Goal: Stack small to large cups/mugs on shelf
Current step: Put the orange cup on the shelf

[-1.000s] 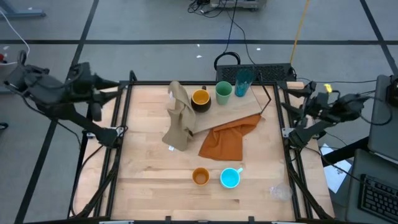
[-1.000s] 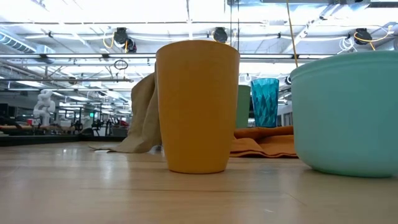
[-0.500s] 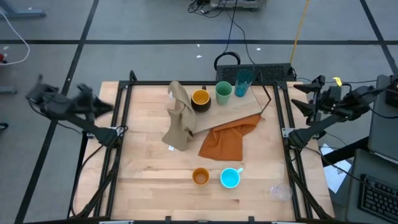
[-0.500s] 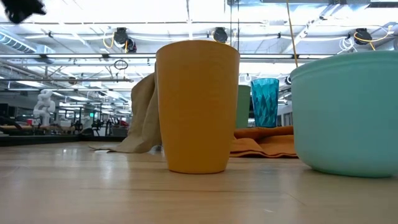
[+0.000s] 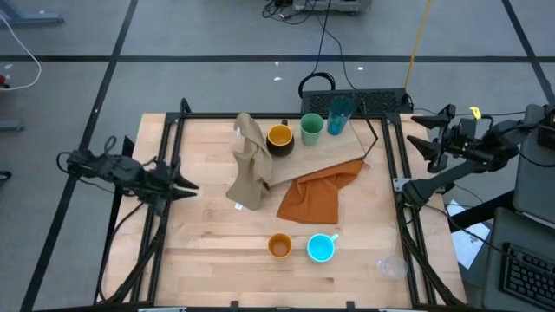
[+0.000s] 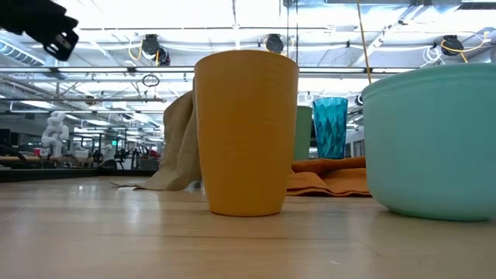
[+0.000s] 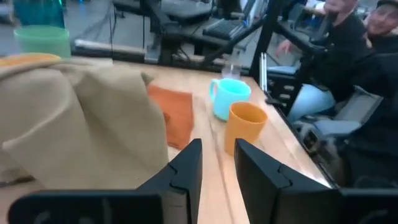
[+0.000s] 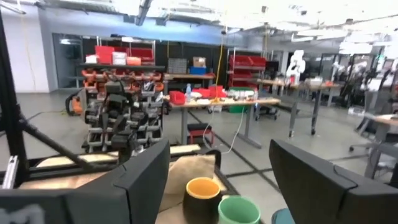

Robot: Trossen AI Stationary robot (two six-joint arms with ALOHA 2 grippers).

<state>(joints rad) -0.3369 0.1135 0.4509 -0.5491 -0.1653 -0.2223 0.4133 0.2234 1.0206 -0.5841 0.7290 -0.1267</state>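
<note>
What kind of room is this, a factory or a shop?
Most likely a robotics lab or workshop. The right wrist view shows workbenches and shelving with red bins on a big open floor, a white humanoid figure stands at the back, and exposed ducts run overhead.

light: bright, even overhead | glare: ceiling washed out, low view | blur: left wrist view soft

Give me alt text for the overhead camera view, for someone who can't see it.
Three cups, a yellow mug, light green cup and teal tumbler, stand on a light wood shelf. An orange cup and cyan mug stand near the table's front edge. The left hand reaches over its left side; the right hand hangs outside.
</note>
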